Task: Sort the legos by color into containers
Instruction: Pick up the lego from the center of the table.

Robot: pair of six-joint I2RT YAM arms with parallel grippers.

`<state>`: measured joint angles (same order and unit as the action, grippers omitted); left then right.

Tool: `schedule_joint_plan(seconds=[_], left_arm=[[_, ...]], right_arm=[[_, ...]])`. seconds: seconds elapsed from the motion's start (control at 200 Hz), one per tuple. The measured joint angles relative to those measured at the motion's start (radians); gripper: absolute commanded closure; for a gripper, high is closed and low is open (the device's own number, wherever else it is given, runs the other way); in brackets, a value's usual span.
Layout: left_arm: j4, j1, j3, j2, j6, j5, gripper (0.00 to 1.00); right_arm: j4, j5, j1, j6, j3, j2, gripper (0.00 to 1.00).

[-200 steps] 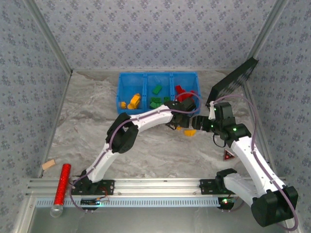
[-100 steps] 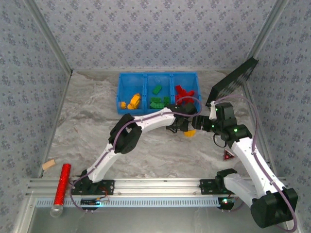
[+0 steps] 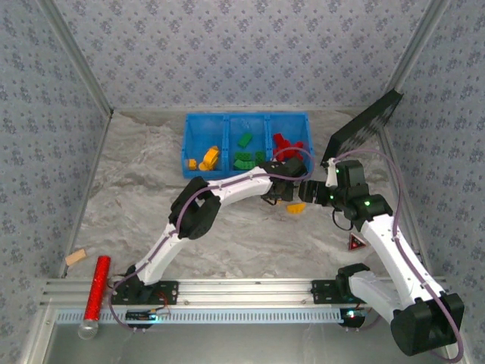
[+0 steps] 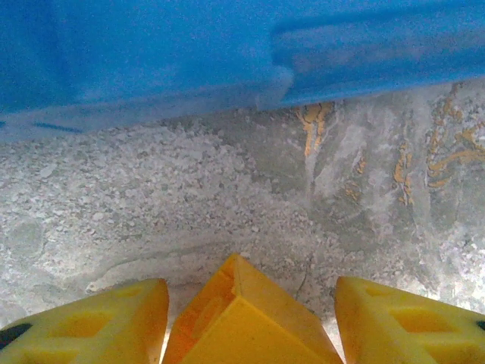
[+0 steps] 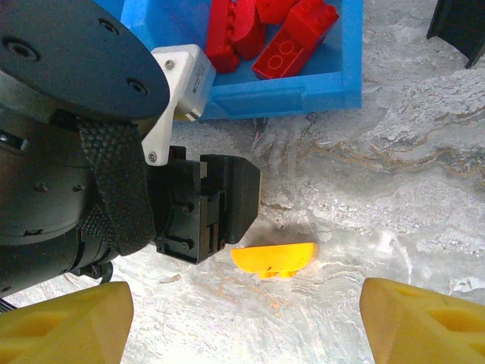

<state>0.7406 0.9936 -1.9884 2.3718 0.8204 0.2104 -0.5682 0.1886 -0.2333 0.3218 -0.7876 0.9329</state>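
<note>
The blue tray [image 3: 227, 116] stands at the back with its three containers: yellow legos [image 3: 208, 158] on the left, green [image 3: 244, 155] in the middle, red [image 3: 284, 144] on the right. My left gripper [image 3: 282, 191] is low on the table just in front of the tray. In the left wrist view its yellow fingers [image 4: 83, 326] stand either side of a yellow-orange lego [image 4: 242, 326], with gaps still showing, so my left gripper [image 4: 250, 303] is open. My right gripper [image 5: 246, 326] is open, facing a curved orange lego [image 5: 273, 258] lying on the table.
A black flat panel [image 3: 364, 129] leans at the back right. A red glittery tube [image 3: 95, 292] and a small tan block [image 3: 75, 258] lie near the front left. A small red triangle [image 3: 356, 243] sits by the right arm. Patterned walls close in three sides.
My left gripper has come down over the yellow-orange lego in front of the tray and its fingers have narrowed around it. The right arm has not moved.
</note>
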Motion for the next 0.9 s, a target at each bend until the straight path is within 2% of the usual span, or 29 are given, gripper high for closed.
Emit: schedule_joint_plan(seconds=[0.225,0.435,0.725,0.9], left_arm=[[-0.031,-0.002,0.034,-0.008,0.000,0.000,0.47],[-0.082,0.000,0.171,-0.089,0.003,-0.001,0.53],[-0.058,-0.011,0.293,-0.193,-0.016,0.023,0.54],[-0.030,-0.067,0.302,-0.344,-0.083,0.084,0.54]], right_arm=[[-0.003,0.000,0.000,0.000,0.000,0.002,0.20],[-0.004,-0.001,0.000,0.000,0.000,0.002,0.20],[-0.049,-0.018,-0.006,0.000,-0.001,-0.007,0.20],[-0.053,-0.027,-0.021,0.008,-0.001,-0.005,0.20]])
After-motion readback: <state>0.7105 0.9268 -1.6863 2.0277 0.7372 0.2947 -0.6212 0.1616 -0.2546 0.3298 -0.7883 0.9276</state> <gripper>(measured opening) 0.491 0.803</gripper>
